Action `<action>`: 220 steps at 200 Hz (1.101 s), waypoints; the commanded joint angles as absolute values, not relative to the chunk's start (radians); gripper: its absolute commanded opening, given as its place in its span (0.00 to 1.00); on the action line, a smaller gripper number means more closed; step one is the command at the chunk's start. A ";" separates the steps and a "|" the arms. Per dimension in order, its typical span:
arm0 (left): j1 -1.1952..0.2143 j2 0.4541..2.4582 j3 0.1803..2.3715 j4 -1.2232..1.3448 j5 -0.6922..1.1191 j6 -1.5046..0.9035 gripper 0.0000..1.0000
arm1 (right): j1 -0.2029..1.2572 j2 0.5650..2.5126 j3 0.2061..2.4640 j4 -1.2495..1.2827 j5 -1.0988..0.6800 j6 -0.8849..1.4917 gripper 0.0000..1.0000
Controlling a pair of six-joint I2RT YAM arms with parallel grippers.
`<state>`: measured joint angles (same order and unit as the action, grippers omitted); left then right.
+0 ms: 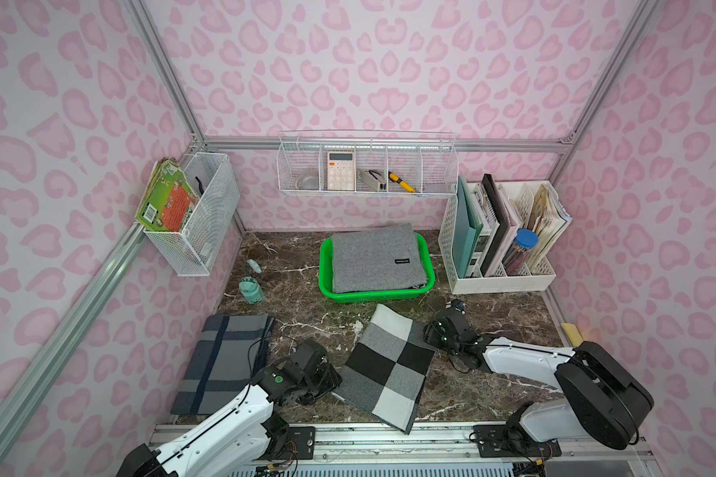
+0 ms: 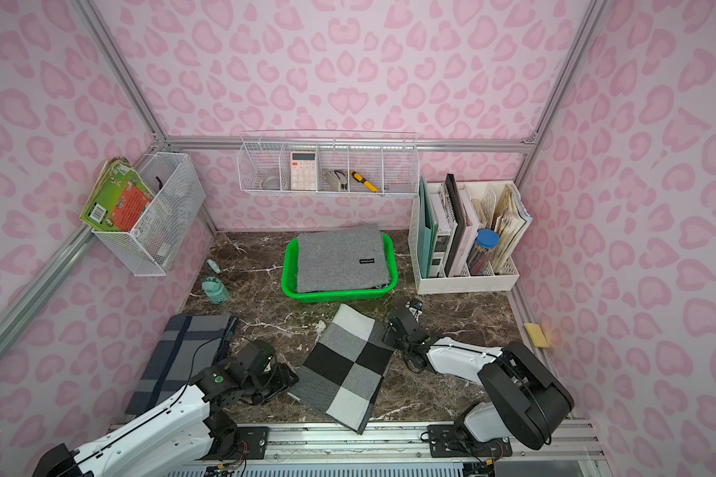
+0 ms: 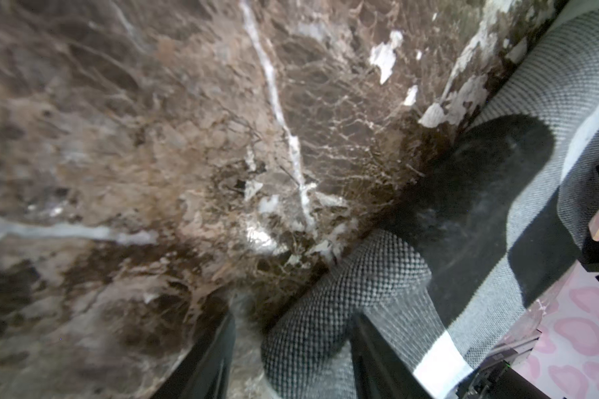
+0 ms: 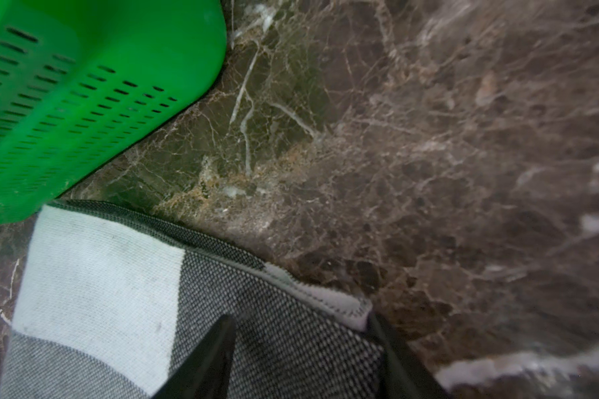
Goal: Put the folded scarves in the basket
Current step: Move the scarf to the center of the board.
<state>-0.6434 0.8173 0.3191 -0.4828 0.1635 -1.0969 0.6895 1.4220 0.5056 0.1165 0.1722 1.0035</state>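
Note:
A folded black, white and grey checked scarf lies flat on the marble table, in front of the bright green basket. A plain grey folded scarf fills the basket. My left gripper is at the checked scarf's left edge, open, with a bulge of its grey weave between the fingers and a gap on one side. My right gripper is at the scarf's right edge, open, straddling its hemmed corner. The basket's perforated wall is close by.
A dark plaid folded scarf lies at the left. A teal bottle stands left of the basket, and a white file organizer stands right of it. White wire baskets hang on the left wall and the back wall.

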 commanded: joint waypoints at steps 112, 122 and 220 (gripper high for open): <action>-0.671 1.132 0.531 -0.428 -0.064 -1.120 0.00 | 0.696 1.281 0.415 0.034 0.141 1.086 0.00; -0.670 1.195 0.581 -0.425 -0.077 -1.085 0.00 | 0.709 1.224 0.375 0.034 0.147 1.114 0.00; -0.591 1.332 0.698 -0.308 -0.014 -0.997 0.27 | 0.888 0.504 0.116 -0.218 0.317 1.232 0.39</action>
